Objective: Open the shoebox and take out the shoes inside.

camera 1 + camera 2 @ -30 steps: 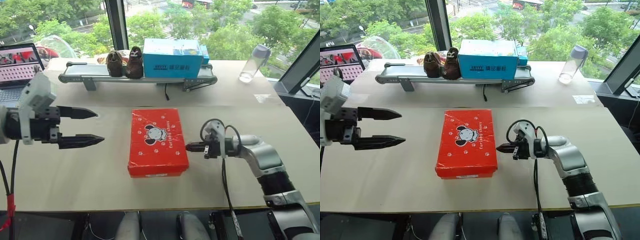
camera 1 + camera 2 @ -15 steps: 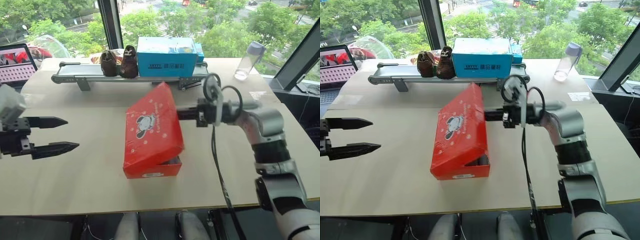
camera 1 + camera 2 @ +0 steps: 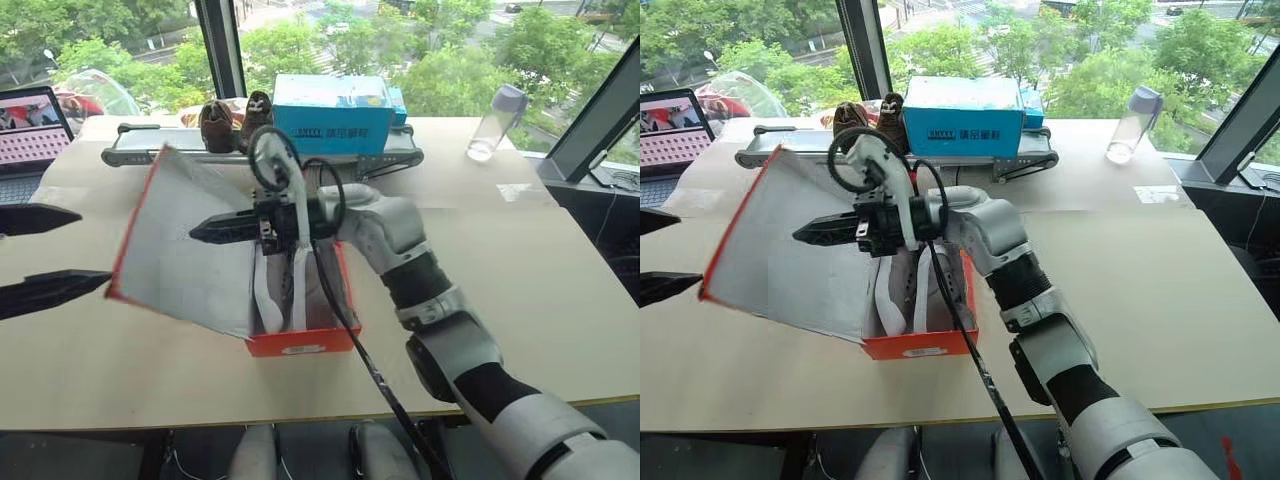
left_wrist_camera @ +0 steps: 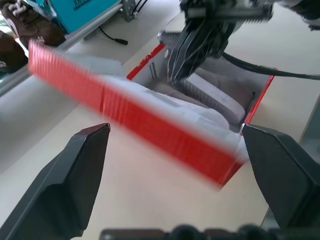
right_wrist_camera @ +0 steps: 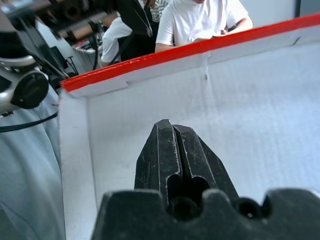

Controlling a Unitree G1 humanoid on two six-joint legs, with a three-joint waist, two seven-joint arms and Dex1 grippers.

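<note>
Right wrist view, people beyond shoebox (image 5: pixel 210 100) lid, right hand (image 5: pixel 172 145) closed

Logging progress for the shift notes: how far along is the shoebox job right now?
Done: the red shoebox is open, its lid swung over toward the robot's left, pale inside showing. In hand: the shut right end effector is against the lid's inner face, while the open left end effector waits beside the lid's edge. Left: the shoes lie in the box, not yet grasped.
</note>
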